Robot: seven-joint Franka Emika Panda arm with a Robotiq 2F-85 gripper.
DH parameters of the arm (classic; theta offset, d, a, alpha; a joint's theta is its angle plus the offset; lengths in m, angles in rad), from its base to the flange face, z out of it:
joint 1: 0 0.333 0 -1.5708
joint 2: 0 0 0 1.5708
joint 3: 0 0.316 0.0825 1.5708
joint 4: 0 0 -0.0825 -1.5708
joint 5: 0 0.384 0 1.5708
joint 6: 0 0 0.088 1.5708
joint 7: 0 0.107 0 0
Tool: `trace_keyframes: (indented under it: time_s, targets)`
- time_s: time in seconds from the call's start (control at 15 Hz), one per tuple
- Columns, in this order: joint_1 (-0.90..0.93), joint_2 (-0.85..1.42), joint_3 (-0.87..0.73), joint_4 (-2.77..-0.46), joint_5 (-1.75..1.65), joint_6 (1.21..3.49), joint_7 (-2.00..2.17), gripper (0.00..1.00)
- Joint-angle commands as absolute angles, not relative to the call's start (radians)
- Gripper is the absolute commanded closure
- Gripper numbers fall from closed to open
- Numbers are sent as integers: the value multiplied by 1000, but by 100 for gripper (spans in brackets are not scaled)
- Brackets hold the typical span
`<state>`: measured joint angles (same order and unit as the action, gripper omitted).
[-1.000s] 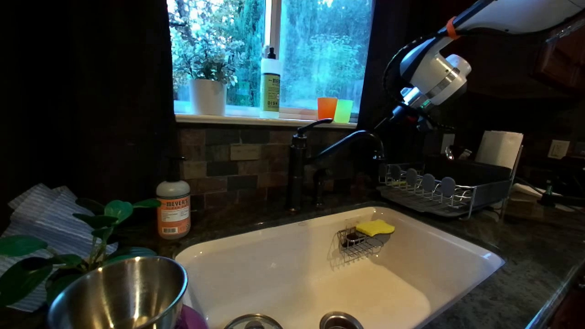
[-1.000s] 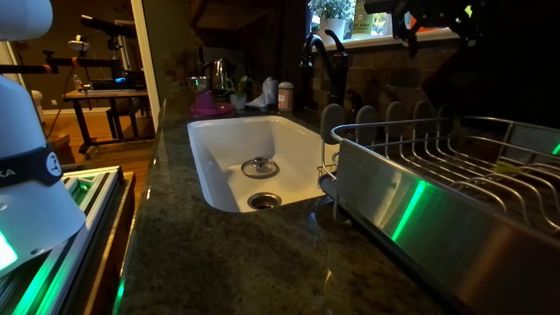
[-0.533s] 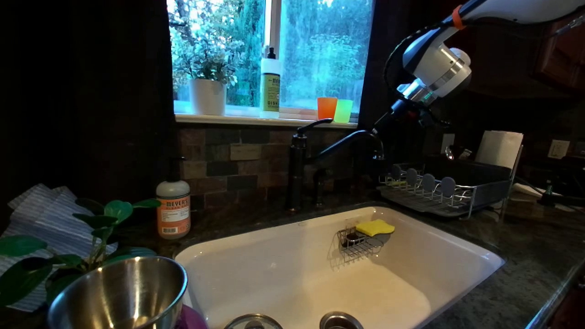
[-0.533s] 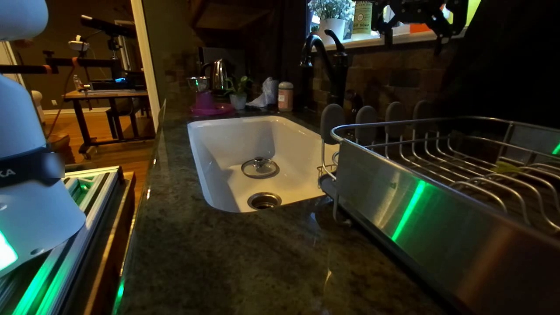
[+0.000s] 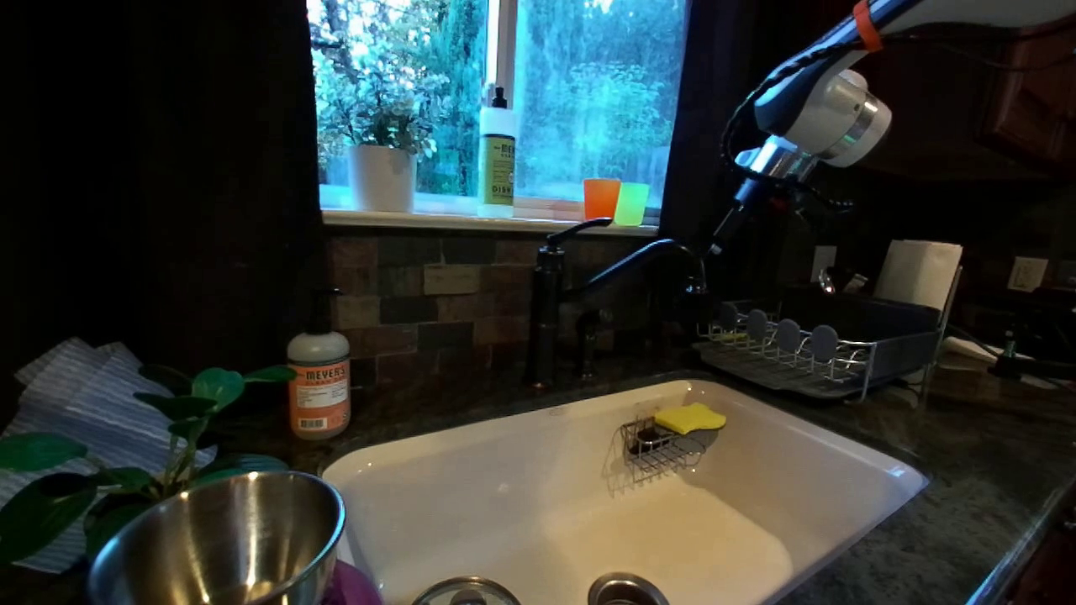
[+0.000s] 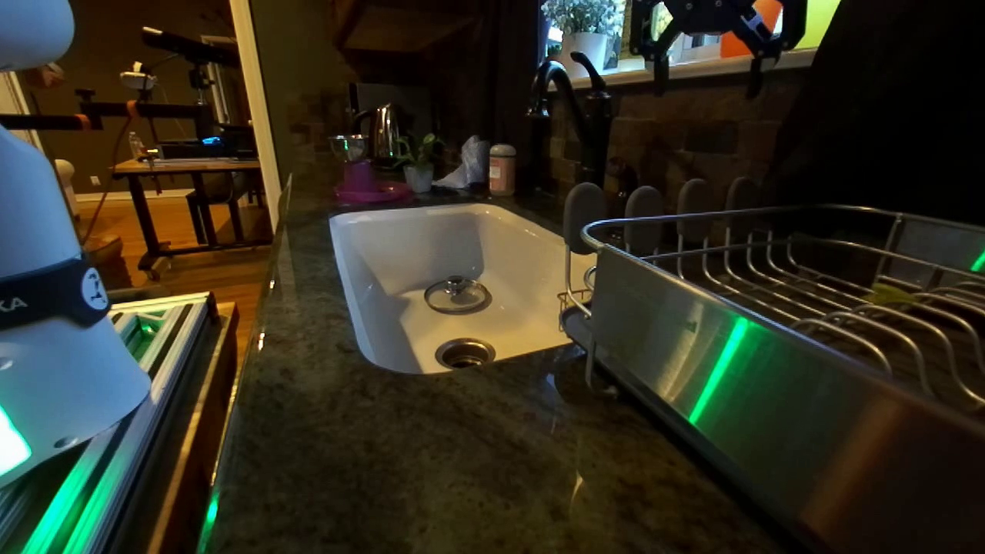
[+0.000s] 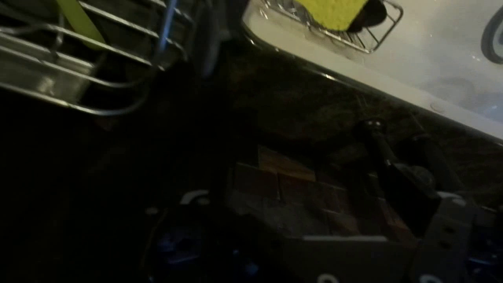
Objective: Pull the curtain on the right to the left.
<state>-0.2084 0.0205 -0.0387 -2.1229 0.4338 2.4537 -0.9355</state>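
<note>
In an exterior view the gripper [image 6: 708,83] hangs before the sill [image 6: 708,71], its two fingers spread wide, with the sill showing between them. The near-black curtain [image 6: 885,115] falls past the sill's right end and down behind the dish rack [image 6: 677,331], which stands on the countertop [image 6: 369,446] just beside the back right corner of the sink [image 6: 431,235]. In an exterior view the curtain hangs along the right edge of the window [image 5: 588,101], with the gripper edge-on near it; whether they touch cannot be told. A potted plant [image 5: 382,178] stands at the sill's left end, a dish soap bottle [image 5: 498,168] near its middle, and an orange cup [image 5: 600,200] and a green cup [image 5: 633,206] at its right end. The black faucet [image 5: 548,311] rises behind the sink's back edge; a yellow sponge [image 5: 689,418] sits on a wire caddy [image 5: 662,459] near the back right corner, and a Meyer's soap bottle [image 5: 319,386] stands by the back left corner. In the wrist view the dish rack takes the top left corner, the sponge shows at the top edge, and dark parts of the gripper run along the bottom edge; the left side is too black to pick out the curtain.
</note>
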Motion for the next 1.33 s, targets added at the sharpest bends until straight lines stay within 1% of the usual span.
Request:
trace_keyframes:
  time_s: [0.0, 0.07, 0.27, 0.4, 0.47, 0.6, 0.73, 1.13, 1.27]
  targets:
    - [-202, -48, -107, -2225, 312, 2478, -790, 0]
    - [-202, -51, -121, -2242, 342, 2522, -778, 0]
    - [-187, -42, -148, -2286, 578, 2716, -898, 0]
    - [-200, -11, -133, -2275, 762, 2818, -1023, 0]
    - [-204, 10, -135, -2255, 821, 2812, -1067, 0]
    - [-211, -3, -133, -2260, 754, 2787, -1020, 0]
    - [-216, 13, -138, -2255, 765, 2787, -1025, 0]
    - [-201, 122, -92, -2127, 1011, 2860, -1162, 0]
    - [-199, 160, -86, -2103, 995, 2869, -1137, 0]
